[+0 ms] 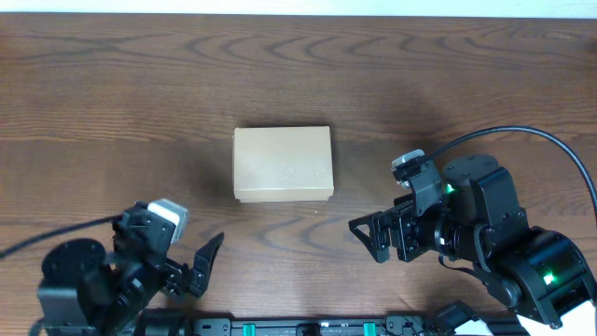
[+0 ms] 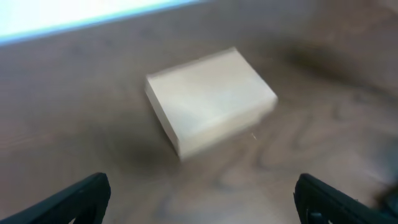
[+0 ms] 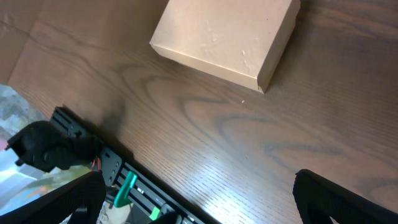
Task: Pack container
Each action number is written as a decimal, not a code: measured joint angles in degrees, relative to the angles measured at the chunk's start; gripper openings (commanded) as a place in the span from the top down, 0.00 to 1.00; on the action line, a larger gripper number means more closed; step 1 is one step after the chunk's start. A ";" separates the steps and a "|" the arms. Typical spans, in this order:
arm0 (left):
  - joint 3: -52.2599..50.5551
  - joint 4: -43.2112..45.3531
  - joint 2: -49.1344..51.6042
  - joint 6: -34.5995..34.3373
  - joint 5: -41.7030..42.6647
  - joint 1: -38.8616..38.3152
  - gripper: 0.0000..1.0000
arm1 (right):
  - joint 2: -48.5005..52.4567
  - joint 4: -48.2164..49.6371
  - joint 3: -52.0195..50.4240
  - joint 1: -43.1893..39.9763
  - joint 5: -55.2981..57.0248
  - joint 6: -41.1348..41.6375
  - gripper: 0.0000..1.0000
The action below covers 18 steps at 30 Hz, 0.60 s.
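The container [image 1: 283, 165] is a small, rectangular, tan-brown cardboard box with plain sides; its top looks faintly dimpled in the right wrist view. It lies flat near the middle of the dark wood-grain table [image 1: 112, 93], long side running left to right, with its lid down (so whatever is inside cannot be seen). The left hand [image 1: 193, 264] sits at the near left, jaws spread wide and holding nothing. The right hand [image 1: 367, 239] sits at the near right, likewise wide and empty. Both are apart from the box, which lies farther off between them.
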 measured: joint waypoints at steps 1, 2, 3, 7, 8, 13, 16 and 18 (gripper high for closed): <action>-2.67 2.19 -1.66 0.00 -0.20 0.00 0.05 | 0.02 0.00 0.00 0.00 0.00 -0.02 0.01; -4.87 4.46 -2.95 0.00 -0.33 0.00 0.05 | 0.02 -0.02 0.00 0.00 0.00 -0.02 0.01; -7.78 7.48 -4.66 -0.26 -0.50 0.02 0.05 | 0.00 0.00 0.00 0.00 0.00 -0.02 0.01; -18.78 16.74 -11.41 -4.11 -1.66 0.90 0.05 | 0.02 0.00 0.00 0.00 0.00 0.00 0.01; -21.40 18.62 -13.11 -5.51 -2.12 1.31 0.05 | 0.02 -0.02 0.00 0.00 0.00 0.00 0.01; -32.96 23.52 -20.09 -9.81 -3.39 2.89 0.05 | 0.00 -0.02 0.00 0.00 0.00 -0.02 0.01; -37.88 24.90 -22.69 -11.43 -3.98 3.41 0.05 | 0.02 -0.02 0.00 0.00 0.00 -0.02 0.01; -40.33 25.97 -23.74 -12.13 -4.20 3.50 0.05 | 0.02 -0.04 0.00 0.00 0.00 -0.02 0.01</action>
